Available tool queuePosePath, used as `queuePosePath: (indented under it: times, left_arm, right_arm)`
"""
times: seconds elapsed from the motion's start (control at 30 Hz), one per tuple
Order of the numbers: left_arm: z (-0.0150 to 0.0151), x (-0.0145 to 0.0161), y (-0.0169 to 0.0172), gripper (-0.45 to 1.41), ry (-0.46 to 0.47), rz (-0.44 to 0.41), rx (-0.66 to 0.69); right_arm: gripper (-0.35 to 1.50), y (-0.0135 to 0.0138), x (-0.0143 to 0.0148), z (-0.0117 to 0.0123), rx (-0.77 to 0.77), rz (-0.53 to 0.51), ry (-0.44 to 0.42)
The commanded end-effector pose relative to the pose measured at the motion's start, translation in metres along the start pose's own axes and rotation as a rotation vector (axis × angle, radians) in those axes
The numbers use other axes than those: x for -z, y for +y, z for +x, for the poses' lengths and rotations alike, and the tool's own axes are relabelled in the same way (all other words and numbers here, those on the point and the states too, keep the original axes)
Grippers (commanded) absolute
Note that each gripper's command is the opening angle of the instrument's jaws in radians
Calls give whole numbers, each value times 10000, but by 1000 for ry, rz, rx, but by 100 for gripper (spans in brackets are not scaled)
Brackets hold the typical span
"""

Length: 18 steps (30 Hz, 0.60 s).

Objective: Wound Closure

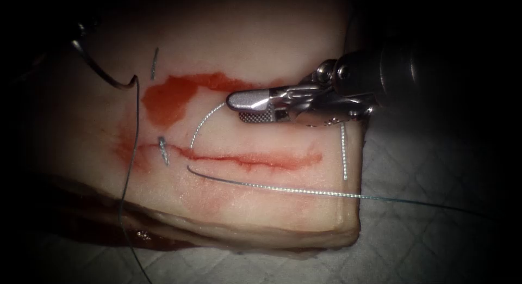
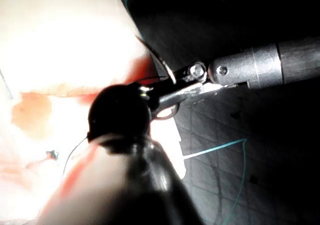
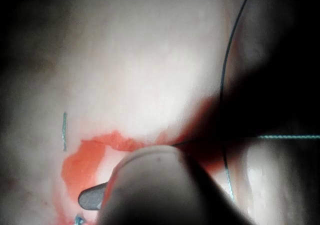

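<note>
So, starting at the far left of the endoscope view: the left tool sits in the dark up in the corner with its jaws pinched on the needle. It grips near the end farthest from the thread. The needle is completely out of the tissue, curving down over its left part, above and to the left of the cut. The thread leaves the needle's low end and drops straight down, crossing the left end of the cut and running off the front edge of the tissue.

Moving right, there's a short cut end of thread above a blotch of red fluid, and another cut end right at the cut's left end. A loop of thread arcs up out of the cut to the right tool. A second strand starts just below the cut and trails off to the right, over the padded cloth.

The right tool comes in from the right with its jaws a little spread, the ridged face of the lower one showing. The loop ends right at the upper jaw's tip, and I can't tell if it's actually gripped. In the right wrist view that jaw tip sits over the red fluid. Farthest right, a longer strand runs down from behind the tool near the tissue's right edge.
</note>
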Motion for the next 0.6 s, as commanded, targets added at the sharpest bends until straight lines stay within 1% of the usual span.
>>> queuePosePath:
  times: [0.03,0.07,0.1,0.13,0.17,0.3,0.37,0.47,0.6]
  left_arm:
    - [2,-4,6,-45,0,1,-1]
    - [2,-4,6,-45,0,1,-1]
    - [2,-4,6,-45,0,1,-1]
    - [2,-4,6,-45,0,1,-1]
    - [3,-4,5,-45,0,1,-1]
    - [3,-4,5,-45,0,1,-1]
    - [3,-4,5,-45,0,1,-1]
    - [3,-4,5,-45,0,1,-1]
    - [3,-4,5,-45,0,1,-1]
  right_arm:
    - [59,2,-7,-12,15,15,38]
    - [57,2,-8,-11,27,25,104]
    - [57,2,-8,-10,23,19,131]
    - [52,4,-8,-10,9,13,167]
    - [51,8,-8,-9,1,6,215]
    - [51,11,-11,-2,-2,4,325]
    - [51,13,-15,-1,9,2,367]
    - [51,13,-25,-2,16,2,388]
    - [46,1,-62,2,11,15,430]
